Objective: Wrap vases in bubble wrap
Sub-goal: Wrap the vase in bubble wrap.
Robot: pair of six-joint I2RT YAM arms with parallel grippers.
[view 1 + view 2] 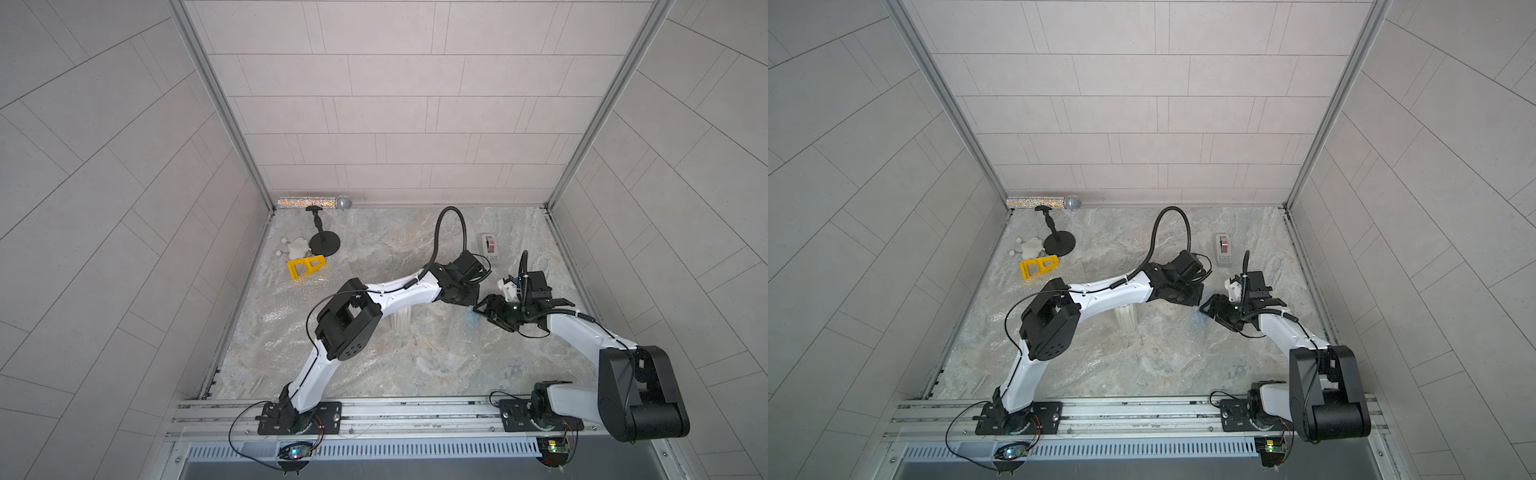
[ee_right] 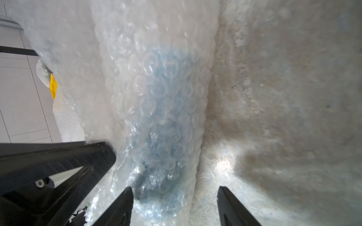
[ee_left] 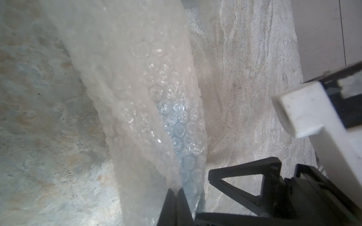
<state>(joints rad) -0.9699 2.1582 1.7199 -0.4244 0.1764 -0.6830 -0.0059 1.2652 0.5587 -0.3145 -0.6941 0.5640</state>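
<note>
The left hand [image 3: 175,192] is closed, pinching an edge of the bubble wrap [image 3: 152,82]. The right hand [image 2: 174,195] is open over the blue vase [image 2: 166,101], which lies rolled in the wrap, right of centre on the table [image 1: 415,365]. The white vase [image 1: 402,321] stands near the frame's centre.

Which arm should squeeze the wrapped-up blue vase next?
Probably the right: the right gripper is open with the wrapped blue vase between its jaws, while the left gripper is shut on the bubble wrap.

Grey tiled walls [image 1: 415,104] three sides; marbled tabletop [image 1: 395,232]; aluminium corner posts [image 1: 224,108].
</note>
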